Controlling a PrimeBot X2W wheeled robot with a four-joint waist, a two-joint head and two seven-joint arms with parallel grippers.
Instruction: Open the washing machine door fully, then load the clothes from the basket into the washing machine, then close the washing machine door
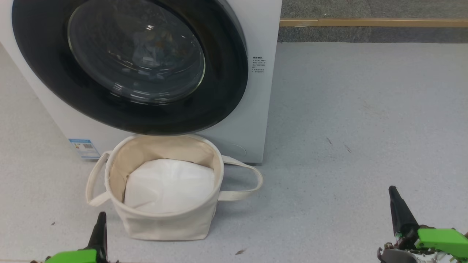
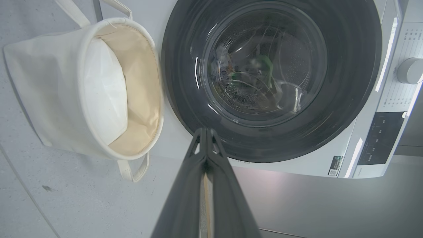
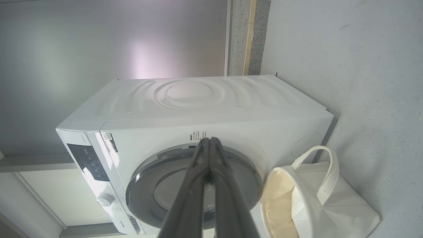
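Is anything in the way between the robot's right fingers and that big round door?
Nothing visible. Bare floor lies between the right fingers and the washing machine door; the basket stands aside, just below the door's rim.

1. A pale grey speckled floor (image 1: 365, 109) spreads wide.
2. A thin wooden strip (image 1: 373, 22) runs along the far edge, with a darker grey band (image 1: 365, 34) just beneath it.
3. A plain white sheet (image 1: 170, 186) lies creased.
4. Small dark marks (image 1: 329, 140) and a brown scrap (image 1: 240, 251) dot the floor.
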